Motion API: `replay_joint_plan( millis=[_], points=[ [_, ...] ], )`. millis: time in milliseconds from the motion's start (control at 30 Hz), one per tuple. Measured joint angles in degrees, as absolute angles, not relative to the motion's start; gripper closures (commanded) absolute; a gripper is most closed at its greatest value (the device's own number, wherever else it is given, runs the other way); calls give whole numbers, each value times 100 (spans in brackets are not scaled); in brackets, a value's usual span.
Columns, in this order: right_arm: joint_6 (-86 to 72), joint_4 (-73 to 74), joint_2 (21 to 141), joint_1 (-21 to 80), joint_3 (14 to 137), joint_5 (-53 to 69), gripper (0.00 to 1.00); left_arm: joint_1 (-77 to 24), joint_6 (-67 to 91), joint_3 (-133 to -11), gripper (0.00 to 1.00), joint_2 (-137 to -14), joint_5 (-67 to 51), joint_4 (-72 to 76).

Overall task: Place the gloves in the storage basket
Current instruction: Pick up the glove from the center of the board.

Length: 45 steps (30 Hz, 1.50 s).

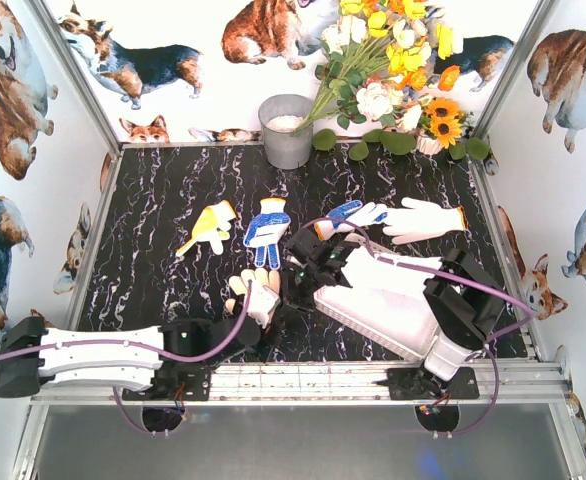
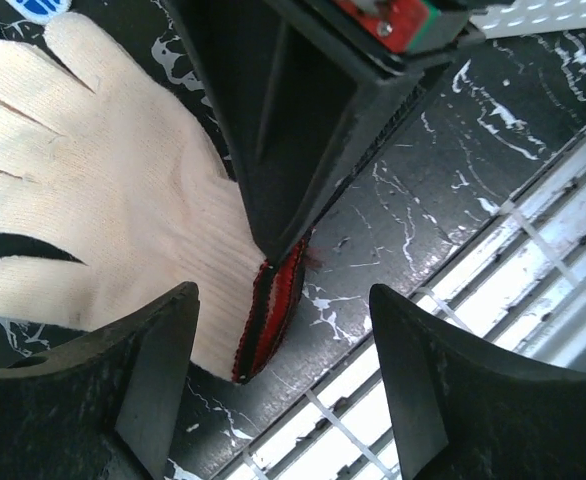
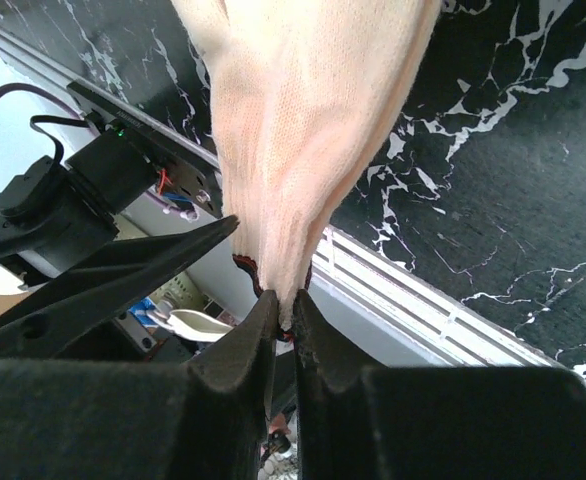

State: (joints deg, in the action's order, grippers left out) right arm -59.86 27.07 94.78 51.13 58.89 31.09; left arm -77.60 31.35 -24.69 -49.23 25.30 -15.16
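Left wrist: left claw (image 2: pixel 283 330) has its fingers apart. The cream glove (image 2: pixel 103 200) lies on the table (image 2: pixel 423 180) just ahead, with its red cuff end in line with the gap; can't tell if they touch. Right wrist: right claw (image 3: pixel 281 305) is clamped on that cuff. Top: the glove sits just left of the basket (image 1: pixel 348 312), outside it, near the table's front edge.

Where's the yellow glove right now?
The yellow glove lies left of centre on the table in the top view, just left of the blue-dotted glove.
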Motion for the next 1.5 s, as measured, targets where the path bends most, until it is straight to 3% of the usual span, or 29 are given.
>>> replay_joint_plan(
  millis=[167,533,833,867,967,1067,1400,1500],
  points=[
    [-5979,2746,9633,5054,6082,3258,94,-7898,3039,-2469,36,-5389,2902,-1426],
    [-5966,2875,9673,4823,6160,3588,94,-8423,2969,-2832,52,-6272,3682,-1586],
    [-5791,3153,9719,4674,6399,3778,91,-8744,3100,-3201,89,-7011,4206,-1752],
    [-5771,3173,9719,4672,6401,3778,88,-8759,3151,-3249,93,-7061,4276,-1815],
    [-5706,3245,9714,4654,6401,3734,68,-8779,3356,-3365,99,-7148,4403,-1997],
    [-5682,3334,9642,4633,6401,3535,53,-8777,3575,-3374,100,-7030,4423,-2067],
    [-6049,3208,8438,4659,5911,2547,30,-8383,4348,-2904,100,-5852,3824,-1671],
    [-6276,3061,8195,4807,5730,2196,29,-8230,4488,-2808,100,-5791,3618,-1584]
  ],
)
